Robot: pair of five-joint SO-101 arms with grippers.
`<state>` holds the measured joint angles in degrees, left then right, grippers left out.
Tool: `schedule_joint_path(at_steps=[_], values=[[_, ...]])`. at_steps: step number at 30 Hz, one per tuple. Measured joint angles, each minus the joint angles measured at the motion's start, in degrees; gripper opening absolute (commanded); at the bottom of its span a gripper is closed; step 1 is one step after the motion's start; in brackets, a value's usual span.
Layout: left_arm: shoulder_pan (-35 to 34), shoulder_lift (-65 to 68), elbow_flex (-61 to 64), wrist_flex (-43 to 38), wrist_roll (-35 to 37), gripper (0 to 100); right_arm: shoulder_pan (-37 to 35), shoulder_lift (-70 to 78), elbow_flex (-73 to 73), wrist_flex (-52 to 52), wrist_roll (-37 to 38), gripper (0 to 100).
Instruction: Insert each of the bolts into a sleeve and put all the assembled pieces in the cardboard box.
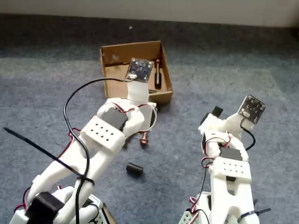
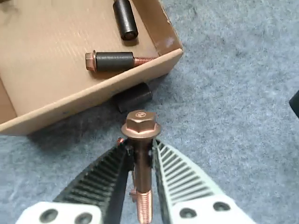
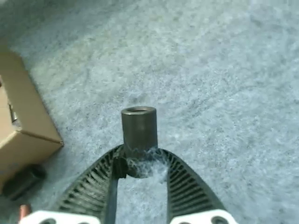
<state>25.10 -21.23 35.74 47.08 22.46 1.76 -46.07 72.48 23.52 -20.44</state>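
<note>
High view: a brown cardboard box [image 1: 108, 55] is sitting upper centre on fuzzy grey carpet [image 1: 233, 56]; a black cylindrical sleeve [image 1: 134, 169] is lying lower centre.

Left wrist view: the left gripper [image 2: 139, 144] is clamping a copper-coloured hex-head bolt [image 2: 141, 127] near the box wall.

Right wrist view: the right gripper [image 3: 140, 154] is gripping a smooth dark tubular sleeve [image 3: 138, 126], standing upright.

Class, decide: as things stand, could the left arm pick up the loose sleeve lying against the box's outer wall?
Probably not yet. That sleeve lies near, with bare carpet between, but the left gripper is shut on a bolt, so it cannot grasp anything else.
</note>
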Motion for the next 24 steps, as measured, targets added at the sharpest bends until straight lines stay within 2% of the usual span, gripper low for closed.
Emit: schedule_joint_path(at_steps=[7, 10, 24], values=[[-3.78, -9.67, 8.18, -5.45, -4.66, 0, -7.56, -18.11, 5.27, 5.8, 2.29, 0.5], [-3.69, -14.68, 12.48, -7.91, -5.89, 0, -11.69, -27.16, 9.93, 5.8, 5.8, 0.5], [-4.04, -45.54, 35.6, -20.4, -6.15, 1, -26.11, -56.53, 23.38, 6.07, 14.77, 0.5]])
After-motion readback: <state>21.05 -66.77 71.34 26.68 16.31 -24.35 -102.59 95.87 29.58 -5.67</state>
